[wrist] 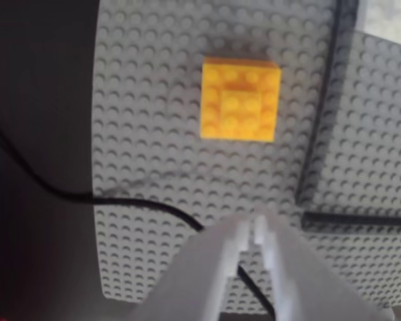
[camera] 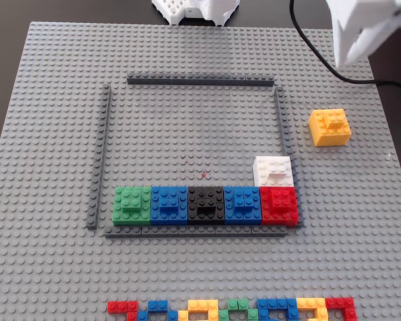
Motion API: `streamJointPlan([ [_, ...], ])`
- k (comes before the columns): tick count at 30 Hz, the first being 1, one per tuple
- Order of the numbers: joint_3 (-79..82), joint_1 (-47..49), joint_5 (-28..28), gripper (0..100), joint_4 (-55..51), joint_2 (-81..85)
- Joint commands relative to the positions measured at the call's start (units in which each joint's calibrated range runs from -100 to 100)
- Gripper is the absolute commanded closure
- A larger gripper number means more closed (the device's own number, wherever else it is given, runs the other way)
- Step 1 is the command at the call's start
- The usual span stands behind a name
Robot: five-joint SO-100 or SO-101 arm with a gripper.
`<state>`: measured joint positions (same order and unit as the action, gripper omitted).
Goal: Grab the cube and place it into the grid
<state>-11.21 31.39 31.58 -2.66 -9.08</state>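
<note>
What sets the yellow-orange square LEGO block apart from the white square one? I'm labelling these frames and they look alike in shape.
Colour: the yellow-orange square LEGO block is orange-yellow, the white square LEGO block white. Place: the orange one sits outside the dark grey strip outline, alone on the grey studded baseplate; the white one sits inside, against the red block. Shared: same size, each with a smaller raised brick on top.

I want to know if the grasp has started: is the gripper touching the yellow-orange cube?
Apart. The wrist view shows bare grey baseplate between the gripper and the cube; the fingertips sit close together, holding nothing.
</note>
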Motion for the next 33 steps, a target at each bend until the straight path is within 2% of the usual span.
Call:
streamJointPlan([
  [1,-4.7,0.0,0.0,100,1.2,-1.7],
  [5,-4.9,-0.5,0.2,98,2.0,-3.9],
  [10,-5.1,-1.6,0.5,82,2.8,-5.8],
  [17,-7.8,-3.4,0.8,69,3.1,-8.4],
  [33,-7.4,-4.4,0.2,70,3.7,-12.9],
])
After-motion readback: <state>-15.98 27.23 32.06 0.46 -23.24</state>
